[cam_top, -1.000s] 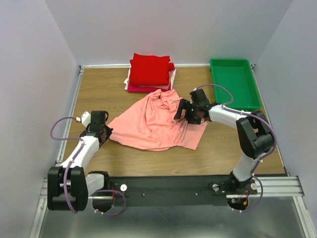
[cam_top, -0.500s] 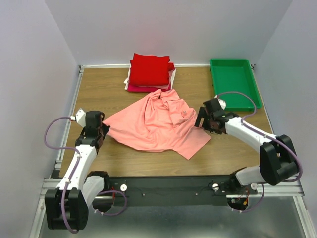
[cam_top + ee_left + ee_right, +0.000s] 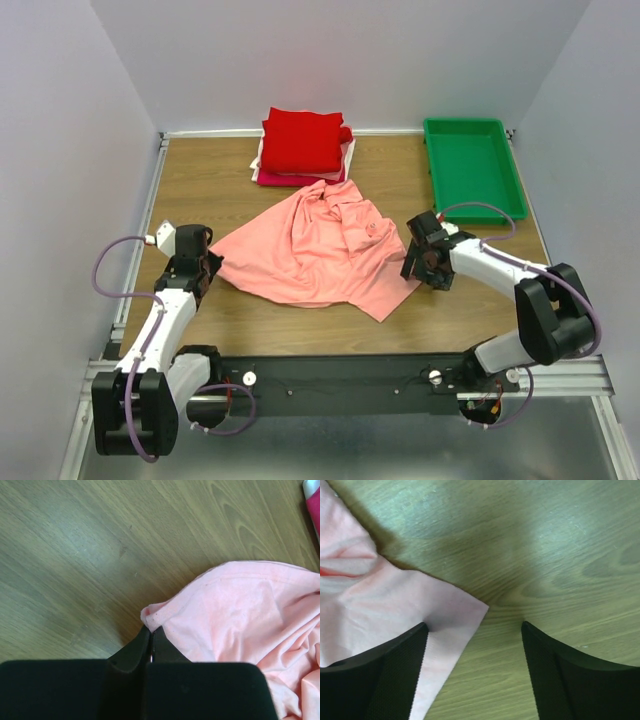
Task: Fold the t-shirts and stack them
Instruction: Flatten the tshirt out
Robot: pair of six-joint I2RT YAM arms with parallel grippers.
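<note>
The salmon-pink t-shirt (image 3: 315, 250) lies crumpled and spread across the middle of the table. My left gripper (image 3: 205, 268) is shut on its left corner (image 3: 152, 620), low over the wood. My right gripper (image 3: 420, 268) is open at the shirt's right edge. In the right wrist view (image 3: 475, 630) its left finger rests on a pointed corner of the pink cloth (image 3: 445, 615) and its right finger stands over bare wood. A stack of folded shirts stands at the back centre: a bright red one (image 3: 302, 140) on top, white and magenta edges (image 3: 290, 180) below.
A green plastic tray (image 3: 475, 165) stands at the back right, near the right arm. Grey walls close in the table on three sides. A metal rail runs along the near edge.
My right gripper moved right, then settled at the shirt's right corner. The shirt has been spread wider to the right. My left gripper kept its hold.
</note>
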